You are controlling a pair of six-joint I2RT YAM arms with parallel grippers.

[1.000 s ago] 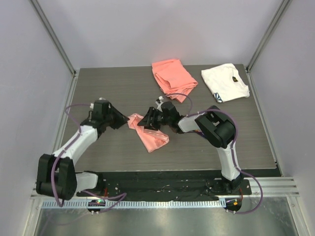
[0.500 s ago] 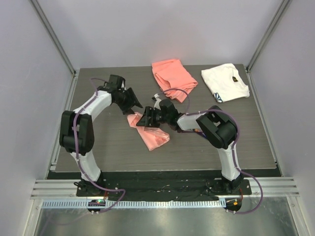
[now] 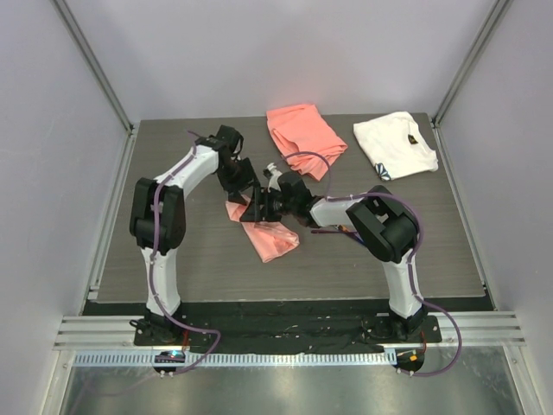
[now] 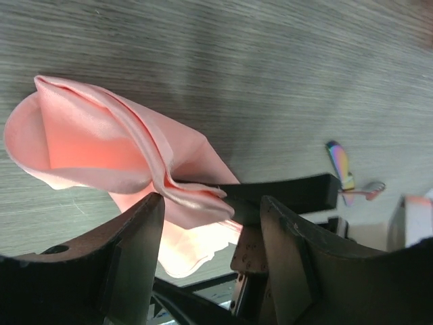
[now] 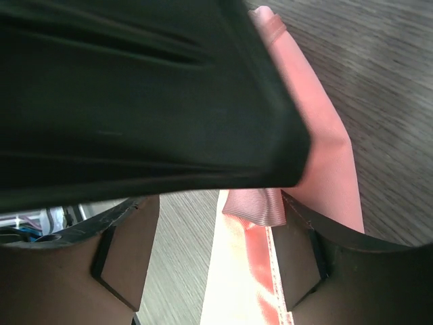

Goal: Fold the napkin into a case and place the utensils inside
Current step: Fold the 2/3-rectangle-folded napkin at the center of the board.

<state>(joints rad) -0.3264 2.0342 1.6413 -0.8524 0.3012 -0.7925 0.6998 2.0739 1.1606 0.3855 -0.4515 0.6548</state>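
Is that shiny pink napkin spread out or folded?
Folded. The napkin lies as a narrow strip; the left wrist view shows its layers curling open at one end.

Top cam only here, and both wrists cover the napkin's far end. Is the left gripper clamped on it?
Observer: No. The left wrist view shows the left gripper with its jaws wide apart and the napkin lying loose beneath them.
Operator: Right one?
Observer: The right gripper is open too. Its own camera shows the napkin in the gap, not pinched.
Operator: Is there a pocket yet?
Observer: The left wrist view shows layered folds with a mouth gaping at one end. No utensil is visible inside it.
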